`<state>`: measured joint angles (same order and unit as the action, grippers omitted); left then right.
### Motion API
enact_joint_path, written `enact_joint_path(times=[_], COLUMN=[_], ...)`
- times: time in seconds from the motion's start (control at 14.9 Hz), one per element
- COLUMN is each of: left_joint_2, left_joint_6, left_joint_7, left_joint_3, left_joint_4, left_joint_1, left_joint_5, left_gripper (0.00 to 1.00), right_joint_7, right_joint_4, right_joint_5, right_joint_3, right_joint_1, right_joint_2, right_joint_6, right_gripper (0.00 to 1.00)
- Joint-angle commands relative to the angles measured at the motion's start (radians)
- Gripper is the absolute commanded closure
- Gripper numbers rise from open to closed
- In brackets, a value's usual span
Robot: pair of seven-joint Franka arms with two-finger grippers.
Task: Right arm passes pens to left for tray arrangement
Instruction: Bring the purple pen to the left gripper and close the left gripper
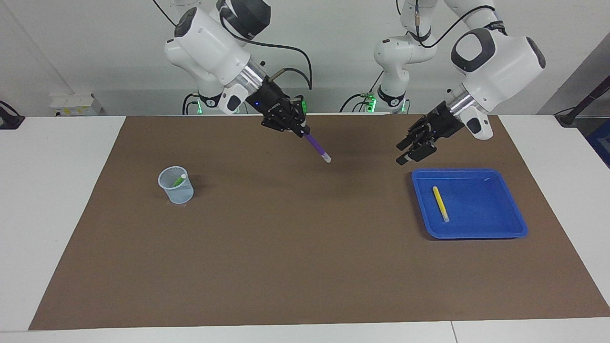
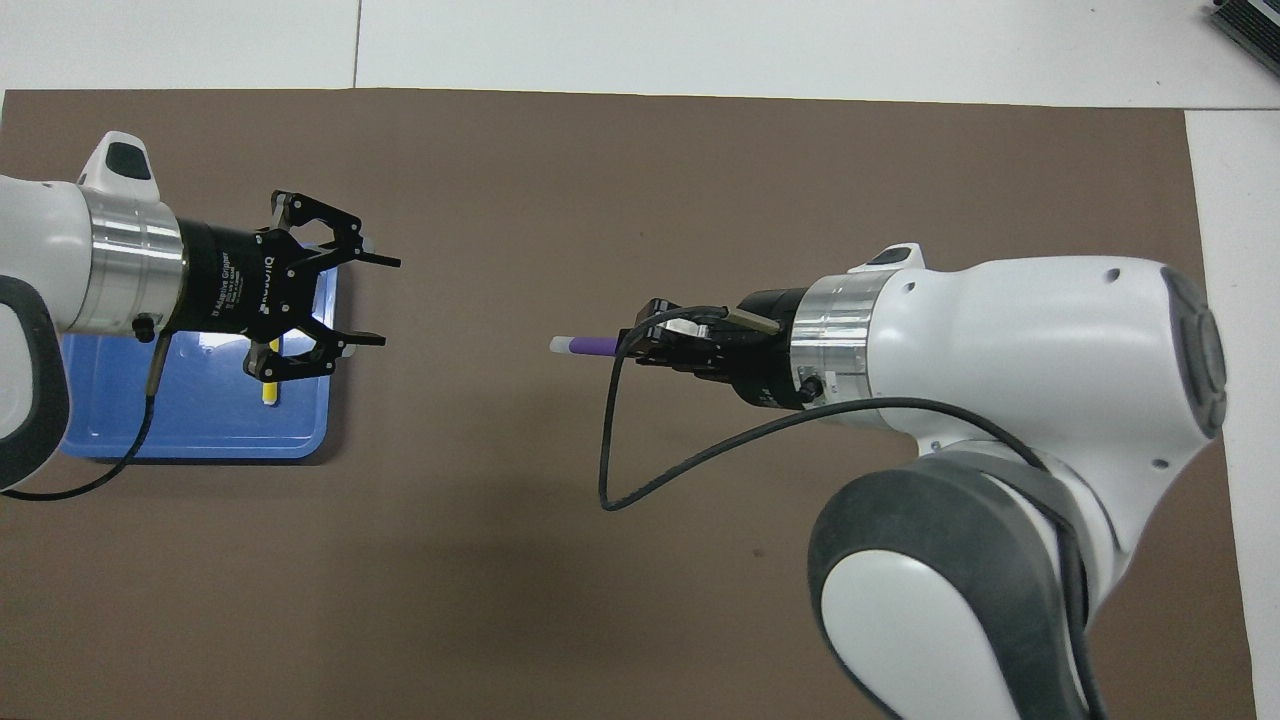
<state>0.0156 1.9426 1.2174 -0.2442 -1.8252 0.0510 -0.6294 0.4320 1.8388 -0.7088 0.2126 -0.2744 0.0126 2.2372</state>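
Observation:
My right gripper (image 1: 301, 129) (image 2: 640, 345) is shut on the purple pen (image 1: 317, 146) (image 2: 590, 345) and holds it in the air over the middle of the mat, its pale end pointing toward the left arm. My left gripper (image 1: 405, 153) (image 2: 385, 302) is open and empty, raised by the edge of the blue tray (image 1: 476, 224) (image 2: 200, 420) that is nearer to the middle of the mat. The yellow pen (image 1: 440, 203) (image 2: 270, 392) lies in the tray. The green pen (image 1: 179, 180) stands in the small translucent cup (image 1: 177, 190); the right arm hides the cup in the overhead view.
A brown mat (image 1: 286, 262) (image 2: 500, 200) covers most of the white table. The cup stands toward the right arm's end, the tray toward the left arm's end. A black cable (image 2: 610, 440) hangs from the right wrist.

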Motion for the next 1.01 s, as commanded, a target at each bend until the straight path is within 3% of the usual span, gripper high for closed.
enact_joint_path(times=[0.0,0.54,0.94], left_joint_2=[0.04,0.058,0.099], left_joint_6=[0.065,0.127,0.255], left_joint_7=[0.109,0.29,0.396], left_joint_3=[0.011,0.011,0.011], left_joint_4=[-0.043,-0.062,-0.166], left_joint_1=[-0.06,-0.146,-0.249], left_joint_5=[-0.021,-0.027,-0.026], left_gripper=[0.31,0.21,0.12], right_joint_7=[0.048,0.05,0.051], right_joint_4=[0.045,0.077,0.077], right_joint_5=[-0.072,-0.101,-0.101], right_joint_3=[-0.004,-0.004,-0.004], right_joint_1=[-0.029,-0.065,-0.065], right_joint_2=[0.032,0.032,0.032], right_joint_6=[0.085,0.11,0.108], right_gripper=[1.0,1.0,1.0])
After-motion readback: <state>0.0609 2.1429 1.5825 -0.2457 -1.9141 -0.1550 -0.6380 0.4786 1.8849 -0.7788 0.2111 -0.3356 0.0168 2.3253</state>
